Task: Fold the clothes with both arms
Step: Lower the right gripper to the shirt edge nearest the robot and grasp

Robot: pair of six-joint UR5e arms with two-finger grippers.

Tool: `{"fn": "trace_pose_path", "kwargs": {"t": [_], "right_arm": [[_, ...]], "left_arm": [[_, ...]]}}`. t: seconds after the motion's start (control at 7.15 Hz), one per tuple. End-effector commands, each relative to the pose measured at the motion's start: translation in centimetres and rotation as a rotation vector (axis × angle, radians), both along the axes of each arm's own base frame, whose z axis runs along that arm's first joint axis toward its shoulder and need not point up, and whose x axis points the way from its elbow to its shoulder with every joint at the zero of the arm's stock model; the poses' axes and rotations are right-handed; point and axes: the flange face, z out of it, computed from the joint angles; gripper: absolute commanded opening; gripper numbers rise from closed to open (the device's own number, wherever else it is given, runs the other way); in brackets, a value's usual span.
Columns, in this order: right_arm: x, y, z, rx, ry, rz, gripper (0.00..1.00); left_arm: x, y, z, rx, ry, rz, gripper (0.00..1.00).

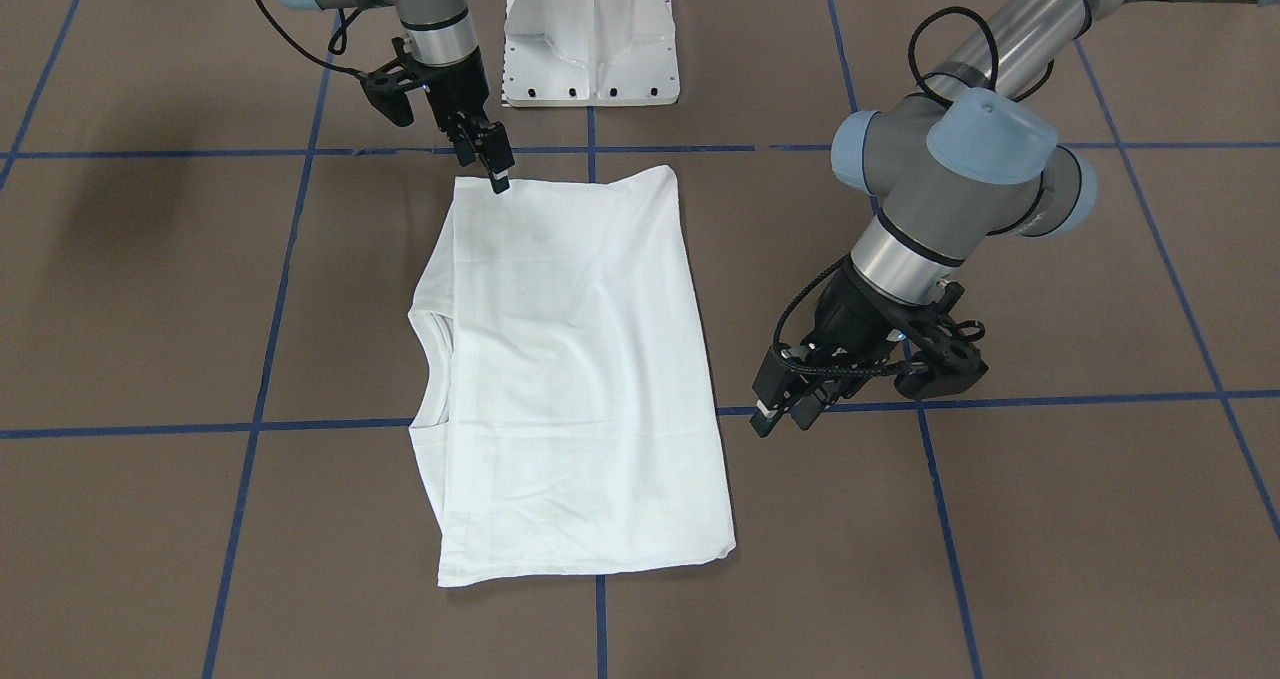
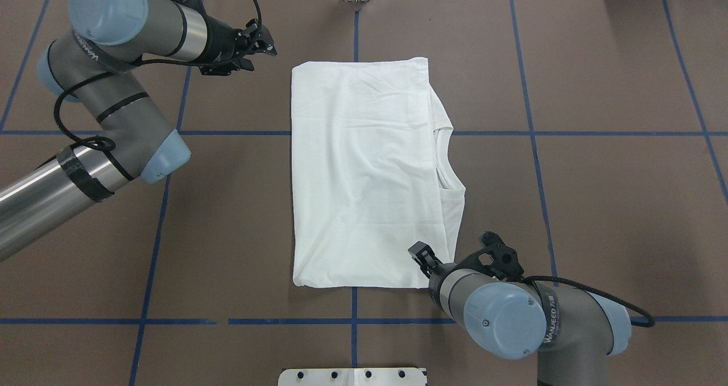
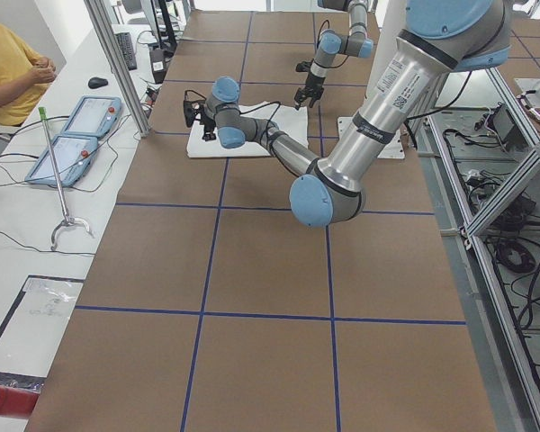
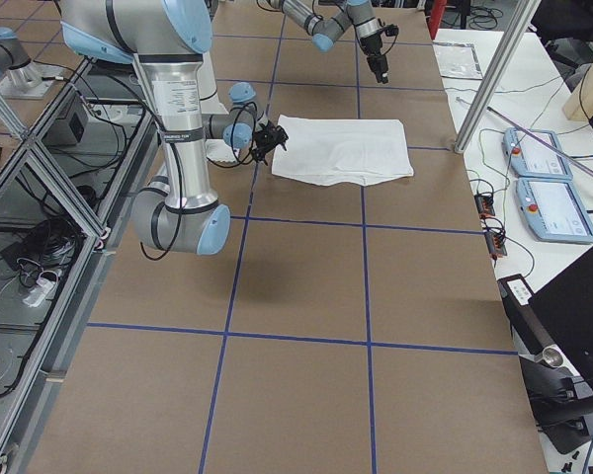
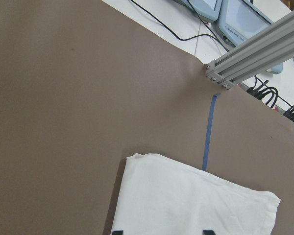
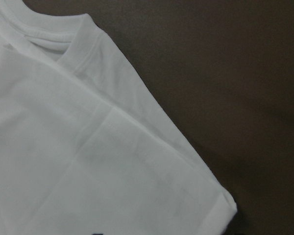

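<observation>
The large white thin cotton shirt (image 1: 580, 359) lies folded into a flat rectangle on the brown table (image 1: 1000, 559), just out from the white metal pedestal (image 1: 590, 39). Its ribbed collar (image 1: 428, 344) shows at one long edge.

The layers are thin and stacked. A pinch at one corner could catch only the top ply, or drag the whole bundle and undo the fold. If only one arm grips, the lift would likely skew.

The black right gripper (image 1: 497, 174) touches the shirt corner nearest the pedestal; its jaws are parted. The black left gripper (image 1: 785, 414) hovers beside the shirt's end farthest from the pedestal, jaws apart and empty, clear of the cloth.
</observation>
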Motion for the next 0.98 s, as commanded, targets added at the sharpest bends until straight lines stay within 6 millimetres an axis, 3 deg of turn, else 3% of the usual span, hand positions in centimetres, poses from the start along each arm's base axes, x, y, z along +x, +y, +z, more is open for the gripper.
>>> {"fn": "trace_pose_path", "kwargs": {"t": [0.0, 0.56, 0.84], "right_arm": [[-2.2, -2.2, 0.3, -0.008, 0.03, 0.029, 0.9], [-0.5, -1.7, -1.3, -0.038, 0.051, 0.02, 0.89], [-1.1, -0.8, -0.9, -0.069, 0.055, 0.021, 0.89]], "left_arm": [[0.2, 0.1, 0.0, -0.001, -0.001, 0.003, 0.62], [0.3, 0.2, 0.0, -0.002, 0.0, 0.003, 0.62], [0.4, 0.2, 0.0, -0.003, 0.0, 0.002, 0.62]]}}
